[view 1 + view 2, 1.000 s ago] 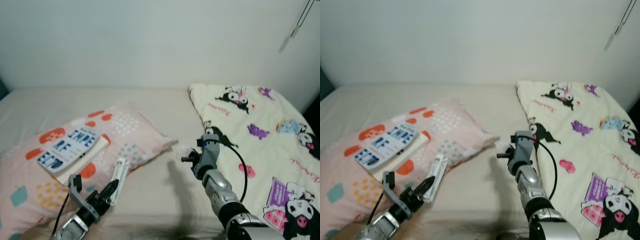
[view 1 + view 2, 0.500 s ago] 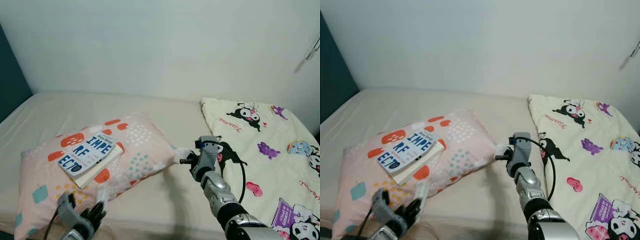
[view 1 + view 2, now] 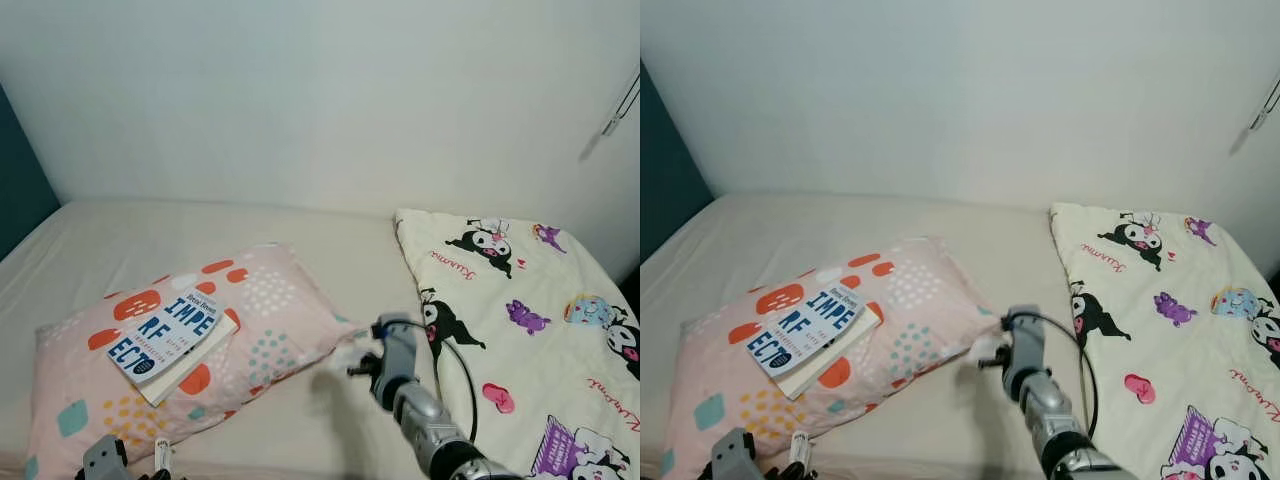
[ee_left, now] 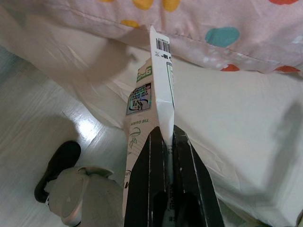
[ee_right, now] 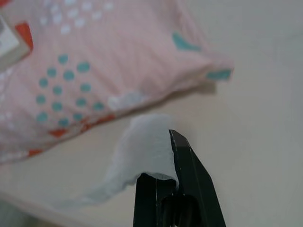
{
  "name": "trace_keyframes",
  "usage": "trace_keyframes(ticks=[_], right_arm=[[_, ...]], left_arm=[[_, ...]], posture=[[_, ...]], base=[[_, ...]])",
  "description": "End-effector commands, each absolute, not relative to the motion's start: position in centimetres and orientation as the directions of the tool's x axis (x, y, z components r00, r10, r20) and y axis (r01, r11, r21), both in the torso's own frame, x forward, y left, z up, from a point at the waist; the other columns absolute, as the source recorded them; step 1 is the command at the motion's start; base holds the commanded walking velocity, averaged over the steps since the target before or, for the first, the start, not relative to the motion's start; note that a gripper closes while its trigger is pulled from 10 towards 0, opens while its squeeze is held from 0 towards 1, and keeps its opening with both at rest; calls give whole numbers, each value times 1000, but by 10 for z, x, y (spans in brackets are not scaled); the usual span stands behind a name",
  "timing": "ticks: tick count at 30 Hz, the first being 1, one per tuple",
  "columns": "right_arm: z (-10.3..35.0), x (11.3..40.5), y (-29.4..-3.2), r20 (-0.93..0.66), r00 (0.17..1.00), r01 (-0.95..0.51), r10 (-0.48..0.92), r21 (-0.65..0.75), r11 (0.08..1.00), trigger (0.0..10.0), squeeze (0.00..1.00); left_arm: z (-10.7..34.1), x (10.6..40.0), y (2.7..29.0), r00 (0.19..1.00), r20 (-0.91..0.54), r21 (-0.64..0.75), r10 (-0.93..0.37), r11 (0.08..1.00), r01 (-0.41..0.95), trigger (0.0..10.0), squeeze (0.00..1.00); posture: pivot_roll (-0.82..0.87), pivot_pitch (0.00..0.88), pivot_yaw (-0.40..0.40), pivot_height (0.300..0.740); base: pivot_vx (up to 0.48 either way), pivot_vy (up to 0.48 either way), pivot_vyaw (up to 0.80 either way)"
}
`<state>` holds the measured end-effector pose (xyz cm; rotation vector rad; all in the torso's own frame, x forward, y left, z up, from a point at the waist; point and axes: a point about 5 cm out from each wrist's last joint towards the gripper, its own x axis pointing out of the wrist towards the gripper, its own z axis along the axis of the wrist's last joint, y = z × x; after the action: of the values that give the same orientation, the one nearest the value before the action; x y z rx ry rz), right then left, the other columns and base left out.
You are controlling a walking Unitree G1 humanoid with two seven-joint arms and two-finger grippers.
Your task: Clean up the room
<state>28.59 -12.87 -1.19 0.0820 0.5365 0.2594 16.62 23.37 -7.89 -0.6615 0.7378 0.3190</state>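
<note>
Tissue [image 5: 142, 149] sits clamped in the right gripper [image 5: 163, 182] above the bed [image 3: 330, 420] beside the pillow's [image 3: 200, 340] corner, while the left gripper [image 4: 168, 156], above the bed's front edge, grips a flattened carton [image 4: 151, 101].

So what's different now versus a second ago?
The left gripper, shut on the flattened carton, has dropped low over the bed edge. The right gripper has pulled back slightly, keeping the white tissue. The book stays on the pillow.
</note>
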Motion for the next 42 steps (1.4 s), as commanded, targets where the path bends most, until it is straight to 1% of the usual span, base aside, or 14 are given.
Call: trace_keyframes(ticks=[1,2,3,5,8,10,11,13,15,19,23,28,35,42], right_arm=[[-24,274,-126,-555,785,-238,276,142,961,10000,0],[-30,268,-126,-588,762,-246,273,127,961,10000,0],[-30,268,-126,-588,762,-246,273,127,961,10000,0],[-38,258,-129,-632,728,-261,266,103,960,10000,0],[-42,254,-130,-651,708,-275,274,103,956,10000,0],[-49,245,-131,-684,671,-308,285,93,947,10000,0],[-49,245,-131,-684,671,-308,285,93,947,10000,0],[-56,235,-130,-717,633,-338,292,84,937,10000,0],[-57,232,-129,-725,623,-346,294,83,935,10000,0],[-65,222,-130,-756,589,-350,288,83,933,10000,0],[-66,219,-131,-762,584,-321,278,97,942,10000,0],[-68,217,-131,-768,577,-326,278,95,940,10000,0],[-71,211,-135,-788,557,-323,260,83,943,10000,0],[-73,209,-139,-794,559,-306,238,70,950,10000,0]], left_arm=[[-81,164,234,694,-718,-430,50,752,-499,10000,0],[-81,164,232,695,-718,-433,41,755,-492,10000,0],[-81,164,232,695,-718,-433,41,755,-492,10000,0],[-82,164,227,689,-725,-424,-1,789,-445,10000,0],[-83,163,223,678,-735,-406,-30,820,-404,10000,0],[-88,156,216,630,-774,-343,-69,881,-326,10000,0],[-88,156,216,630,-774,-343,-69,881,-326,10000,0],[-92,146,215,578,-813,-271,-73,926,-263,10000,0],[-93,143,216,566,-821,-257,-72,933,-253,10000,0],[-95,137,220,543,-838,-256,-63,923,-287,10000,0],[-96,135,222,532,-845,-248,-53,921,-302,10000,0],[-96,134,226,523,-852,-204,-17,931,-302,10000,0],[-95,141,218,528,-849,-190,-25,947,-261,10000,0],[-94,145,213,535,-844,-194,-33,949,-248,10000,0]], posture=[[145,0,-92,740],[144,0,-94,740],[144,0,-94,740],[143,0,-96,740],[143,0,-96,740],[149,0,-99,740],[149,0,-99,740],[156,0,-104,740],[156,0,-104,740],[168,0,-103,740],[170,0,-101,740],[170,0,-97,740],[173,0,-102,740],[173,0,-103,740]], base=[[0,0,0],[0,0,0],[0,0,0],[0,0,0],[0,0,0],[0,0,619],[0,0,619],[0,0,613],[0,0,613],[-97,0,614],[-457,0,613],[0,0,603],[0,0,603],[0,0,606]])
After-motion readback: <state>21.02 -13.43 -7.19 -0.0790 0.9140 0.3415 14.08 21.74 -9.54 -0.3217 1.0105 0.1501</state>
